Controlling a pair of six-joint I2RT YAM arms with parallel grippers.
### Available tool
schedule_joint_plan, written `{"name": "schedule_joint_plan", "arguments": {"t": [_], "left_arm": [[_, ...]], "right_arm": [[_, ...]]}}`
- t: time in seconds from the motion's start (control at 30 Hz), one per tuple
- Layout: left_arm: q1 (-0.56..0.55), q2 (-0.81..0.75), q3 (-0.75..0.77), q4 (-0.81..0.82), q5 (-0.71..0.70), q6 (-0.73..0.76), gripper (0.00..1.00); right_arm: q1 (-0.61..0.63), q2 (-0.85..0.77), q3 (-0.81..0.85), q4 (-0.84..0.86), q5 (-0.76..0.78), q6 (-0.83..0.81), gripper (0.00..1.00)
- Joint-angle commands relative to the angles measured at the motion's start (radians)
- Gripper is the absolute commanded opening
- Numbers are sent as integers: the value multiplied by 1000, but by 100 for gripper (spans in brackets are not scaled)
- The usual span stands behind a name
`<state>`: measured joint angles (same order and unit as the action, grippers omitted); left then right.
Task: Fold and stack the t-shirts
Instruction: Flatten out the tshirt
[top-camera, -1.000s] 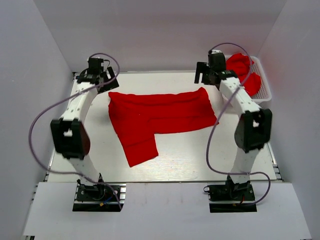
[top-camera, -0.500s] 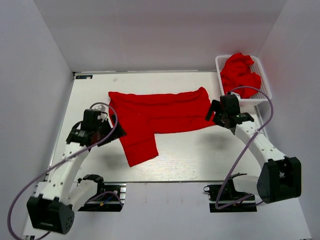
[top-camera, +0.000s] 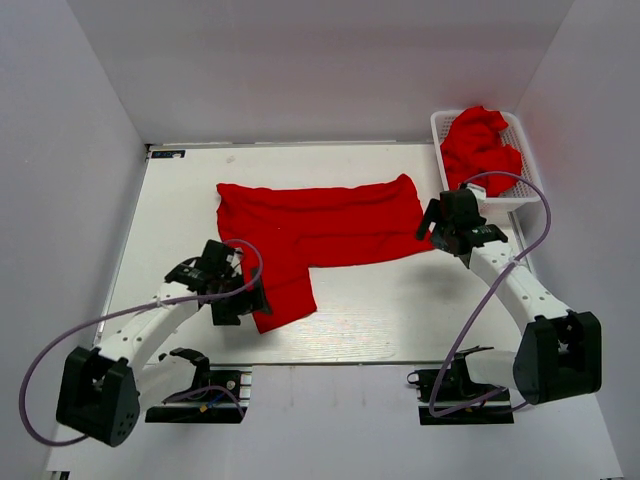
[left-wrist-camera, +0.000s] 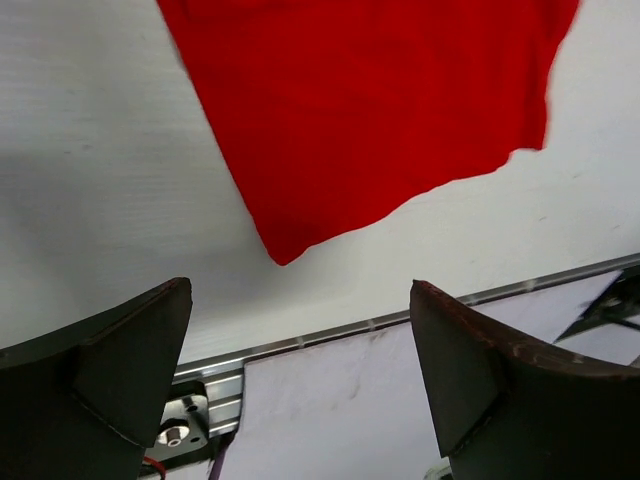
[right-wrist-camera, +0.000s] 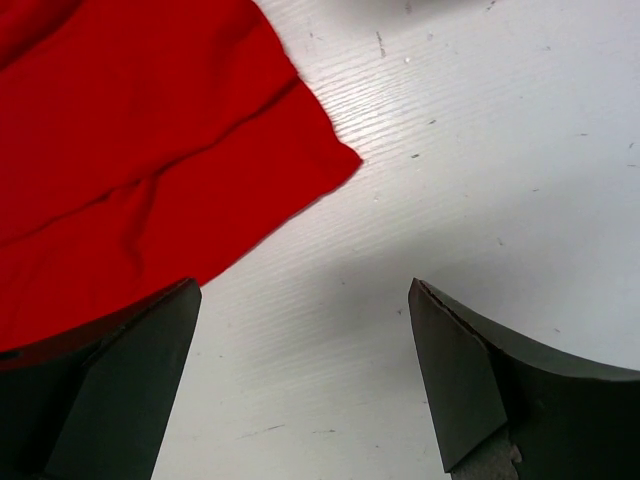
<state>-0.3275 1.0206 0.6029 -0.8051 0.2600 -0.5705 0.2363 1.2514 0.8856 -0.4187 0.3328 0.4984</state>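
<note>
A red t-shirt (top-camera: 320, 225) lies spread flat on the white worktop (top-camera: 400, 310), its long body running left to right across the middle and one narrower flap reaching down towards the near edge on the left. In the far right corner stands a white lattice basket (top-camera: 528, 192) with a heap of t-shirts (top-camera: 480, 145) of the same red, crumpled and rising above its rim. The left claw (top-camera: 238, 298) is low over the worktop just beside the near tip of the hanging flap; its arm is bent sharply, the elbow raised out to the left of its base. In the left wrist view the left claw (left-wrist-camera: 300, 290) is spread wide with nothing between its dark fingers (left-wrist-camera: 120, 350), and the pointed corner of the t-shirt (left-wrist-camera: 380, 100) lies ahead of them on the bare surface, apart from both tips, with the metal rail (left-wrist-camera: 330, 335) of the near edge just below. The right claw (top-camera: 440, 225) is at the right end of the t-shirt, near its lower corner and close to the basket's front wall. In the right wrist view the right claw (right-wrist-camera: 303, 285) is also spread wide and empty; the corner of the cloth (right-wrist-camera: 130, 150) lies ahead and to the left, and whether the left finger touches it cannot be told.
</note>
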Motion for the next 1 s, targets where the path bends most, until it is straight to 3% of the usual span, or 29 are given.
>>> {"name": "schedule_joint_plan", "arguments": {"t": [0.0,0.33,0.7,0.93,0.97], "left_arm": [[-67,74,11,37,-43,-5,100],[-258,257,90,7,-252,-64,83],[-363,424,113,64,-335,-104,71],[-372,510,113,153,-335,-95,48],[-372,510,113,153,-344,-95,35]], "right_arm": [[-9,8,35,-18,52,-3,90],[-20,-1,19,0,75,-24,90],[-35,3,1,4,75,-37,90],[-48,14,-5,4,72,-47,90],[-49,13,-10,6,72,-47,90]]}}
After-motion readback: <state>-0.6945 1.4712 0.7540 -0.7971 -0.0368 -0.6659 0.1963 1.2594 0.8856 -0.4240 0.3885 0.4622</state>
